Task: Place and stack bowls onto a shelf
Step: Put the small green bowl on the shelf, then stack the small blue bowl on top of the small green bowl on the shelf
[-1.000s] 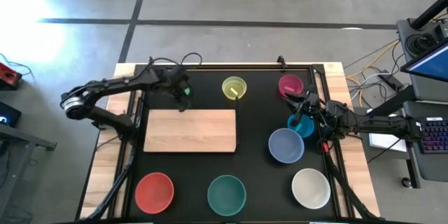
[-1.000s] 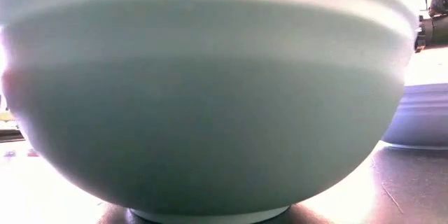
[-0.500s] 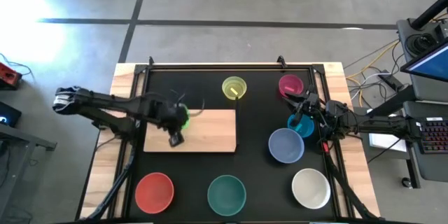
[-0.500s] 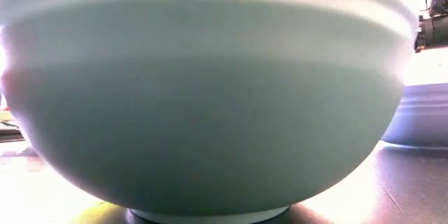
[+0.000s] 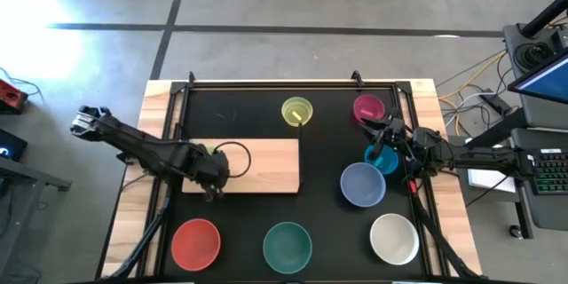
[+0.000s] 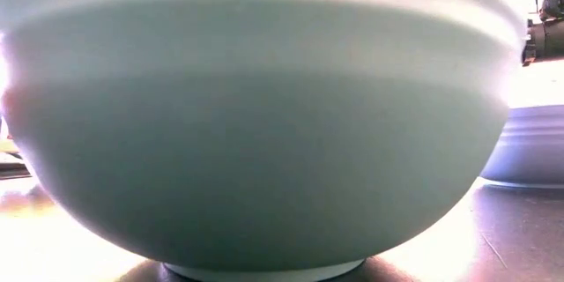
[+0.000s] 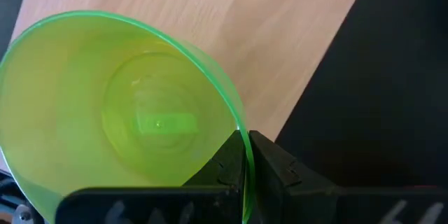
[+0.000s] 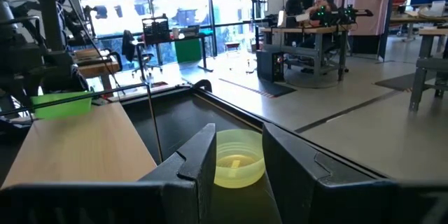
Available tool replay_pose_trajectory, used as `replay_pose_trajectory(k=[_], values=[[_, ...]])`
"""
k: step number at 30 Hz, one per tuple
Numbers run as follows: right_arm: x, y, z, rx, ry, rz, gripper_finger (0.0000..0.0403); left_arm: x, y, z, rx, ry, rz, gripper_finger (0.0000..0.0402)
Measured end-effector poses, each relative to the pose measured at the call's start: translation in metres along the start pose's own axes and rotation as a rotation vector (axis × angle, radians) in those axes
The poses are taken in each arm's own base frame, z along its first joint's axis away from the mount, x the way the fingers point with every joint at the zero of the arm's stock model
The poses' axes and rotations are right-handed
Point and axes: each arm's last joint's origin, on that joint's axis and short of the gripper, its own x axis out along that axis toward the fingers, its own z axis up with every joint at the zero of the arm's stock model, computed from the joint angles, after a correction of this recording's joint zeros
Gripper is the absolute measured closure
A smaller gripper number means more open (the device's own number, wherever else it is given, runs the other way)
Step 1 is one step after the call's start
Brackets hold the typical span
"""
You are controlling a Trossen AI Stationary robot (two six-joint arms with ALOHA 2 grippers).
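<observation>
My left gripper [image 5: 213, 173] is over the left end of the light-wood shelf [image 5: 262, 164], shut on the small green bowl [image 7: 126, 112]. The gripper hides most of that bowl from above; the right wrist view shows the green bowl [image 8: 61, 103] side-on above the board. My right gripper [image 5: 371, 128] is open and waits between the magenta bowl [image 5: 367, 106] and the cyan bowl [image 5: 383, 160], facing the yellow bowl [image 8: 236, 157]. The yellow bowl [image 5: 296, 111] stands on the black tabletop beyond the shelf's far edge. My left gripper [image 7: 245, 140] pinches the green bowl's rim [image 7: 238, 122], one finger inside the bowl and one outside. The bowl's mouth faces the wrist camera, with the shelf's wood [image 7: 280, 28] behind it. Whether the bowl's base touches the board, I cannot tell.
The pale blue bowl [image 5: 362, 184] and white bowl [image 5: 394, 238] stand right of the shelf. The red bowl [image 5: 195, 242] and teal bowl [image 5: 287, 245] stand along the near edge. The teal bowl [image 6: 256, 123] fills the low view. The shelf's middle and right are bare wood.
My left gripper has carried the green bowl from the table's far left part toward the near edge, over the shelf's left end. The arm swung round as it went. The right arm has kept still.
</observation>
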Motion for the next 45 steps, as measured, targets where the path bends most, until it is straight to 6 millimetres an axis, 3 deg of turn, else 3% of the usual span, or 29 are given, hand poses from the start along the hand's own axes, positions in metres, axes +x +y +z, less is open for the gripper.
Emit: replay_pose_trajectory(k=[9,17,25,31,37,45], values=[[0.000,0.000,0.000,0.000,0.000,0.000,0.0296,0.021,-0.009,0.006,0.010,0.065,0.072,0.0399],[0.000,0.000,0.000,-0.001,0.000,0.000,0.0296,0.031,-0.013,0.008,0.014,0.102,0.119,0.0353],[0.000,0.000,0.000,0.000,0.000,0.000,0.0296,0.001,-0.015,0.019,0.029,-0.011,0.152,0.0284],[0.000,0.000,0.000,0.000,0.000,0.000,0.0296,-0.006,-0.013,0.026,0.149,-0.169,0.268,0.0258],[0.000,0.000,0.000,0.000,0.000,0.000,0.0296,-0.011,-0.010,0.029,0.210,-0.265,0.343,0.0260],[0.000,0.000,0.000,0.000,0.000,0.000,0.0296,-0.041,0.009,0.018,0.292,-0.352,0.317,0.0282]])
